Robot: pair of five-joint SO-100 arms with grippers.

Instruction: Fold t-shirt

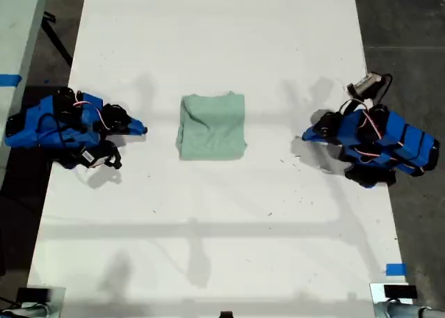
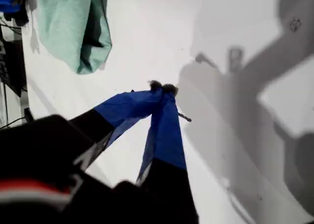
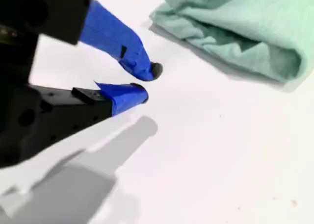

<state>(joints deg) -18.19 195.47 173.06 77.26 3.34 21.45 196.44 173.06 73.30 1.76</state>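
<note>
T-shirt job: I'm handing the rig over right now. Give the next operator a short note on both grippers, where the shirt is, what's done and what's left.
My first gripper: fingertips together, holding nothing, clear of the cloth.
My second gripper: jaws slightly apart, empty, close to the shirt's edge but not touching it.
The t-shirt lies mid-table between the two arms, already folded into a compact, roughly square bundle; layered folds show in the second wrist view.
The white table has both arms held above it, one at each side of the exterior view.
Done: folding looks complete.
Left: probably nothing, maybe tidy the slightly uneven edges.
</note>
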